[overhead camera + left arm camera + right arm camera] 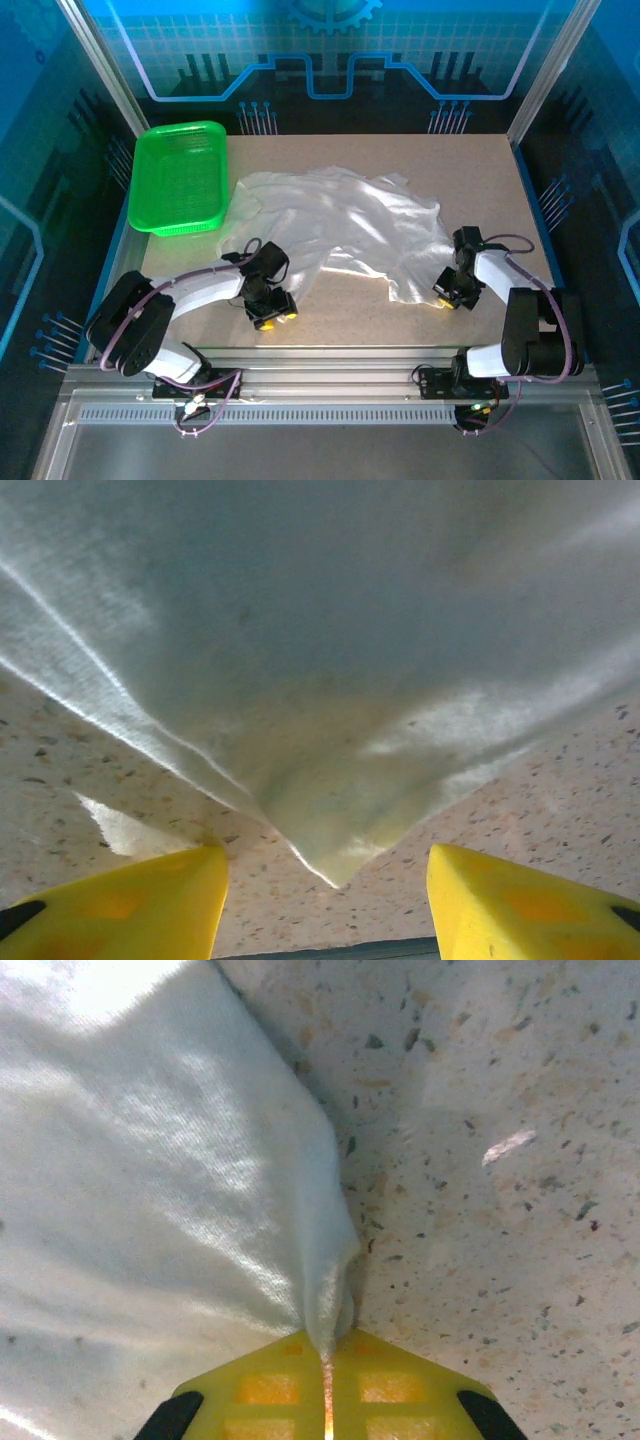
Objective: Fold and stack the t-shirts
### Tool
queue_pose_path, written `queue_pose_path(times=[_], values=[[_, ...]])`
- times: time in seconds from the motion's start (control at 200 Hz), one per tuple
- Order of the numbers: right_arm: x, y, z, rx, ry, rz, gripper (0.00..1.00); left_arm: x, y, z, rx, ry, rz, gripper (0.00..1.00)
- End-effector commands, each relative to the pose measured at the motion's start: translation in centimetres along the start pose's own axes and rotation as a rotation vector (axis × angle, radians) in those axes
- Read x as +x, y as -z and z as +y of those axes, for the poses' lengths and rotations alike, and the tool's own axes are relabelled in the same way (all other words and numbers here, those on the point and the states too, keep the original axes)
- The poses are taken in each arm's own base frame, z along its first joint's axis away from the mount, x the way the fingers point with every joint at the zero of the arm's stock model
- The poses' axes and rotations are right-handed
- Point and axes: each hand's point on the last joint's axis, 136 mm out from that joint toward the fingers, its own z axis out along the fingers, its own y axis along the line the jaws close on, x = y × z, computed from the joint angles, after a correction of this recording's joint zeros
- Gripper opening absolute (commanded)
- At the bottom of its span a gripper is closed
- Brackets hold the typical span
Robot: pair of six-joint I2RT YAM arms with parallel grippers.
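Currently, the t-shirt [340, 225] lies crumpled at the centre of the table [500, 170], with its near edge running roughly 9 to 3 o'clock between the two hands. The right hand [325, 1385] is clamped on the 3 o'clock corner. The left hand [325, 900] is spread wide and grips nothing; the 9 o'clock corner sits between its fingers, so closing appears sufficient.
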Motion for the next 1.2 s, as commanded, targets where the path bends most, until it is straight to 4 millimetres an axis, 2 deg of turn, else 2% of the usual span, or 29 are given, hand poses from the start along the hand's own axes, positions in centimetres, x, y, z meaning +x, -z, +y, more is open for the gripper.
queue_pose_path(times=[0.0,0.145,0.275,0.535,0.675,0.71,0.795,0.9,1.051,1.071,1.191], values=[[-1.3,-0.9,3.8,-0.156,0.052,-0.046,0.07,-0.8,-0.9,-0.9,-0.013,-0.05,-0.014,0.55],[-1.2,-0.7,4.2,-0.164,0.065,-0.051,0.07,-1.7,-1.3,-2.2,-0.03,-0.089,-0.021,0.53],[-1.2,-0.6,4.4,-0.171,0.076,-0.055,0.07,-2.2,-2.3,-2.3,-0.089,-0.132,-0.014,0.48],[-1.0,-0.6,4.7,-0.185,0.09,-0.054,0.06,-4.2,-3.9,-3.8,-0.169,-0.214,-0.02,0.19],[-1.1,-0.2,4.8,-0.195,0.111,-0.062,0.04,-4.6,-2.9,-4.3,-0.172,-0.246,-0.044,0.0],[-1.1,0.1,4.8,-0.199,0.116,-0.066,0.04,-4.6,-2.4,-4.2,-0.18,-0.253,-0.055,0.0],[-1.4,1.3,5.2,-0.225,0.129,-0.082,0.01,-4.7,-0.2,-4.2,-0.186,-0.276,-0.097,0.0],[-2.3,4.6,6.1,-0.29,0.133,-0.129,0.0,-5.2,4.5,-5.2,-0.15,-0.297,-0.198,0.0],[-4.5,12.1,7.4,-0.434,0.126,-0.276,0.0,-7.2,14.0,-7.2,-0.04,-0.302,-0.412,0.0],[-5.2,14.0,7.9,-0.466,0.13,-0.316,0.0,-7.5,15.3,-7.5,-0.024,-0.3,-0.442,0.0],[-6.7,20.7,8.5,-0.586,0.13,-0.445,0.0,-8.8,22.4,-8.5,0.062,-0.301,-0.6,0.0]])
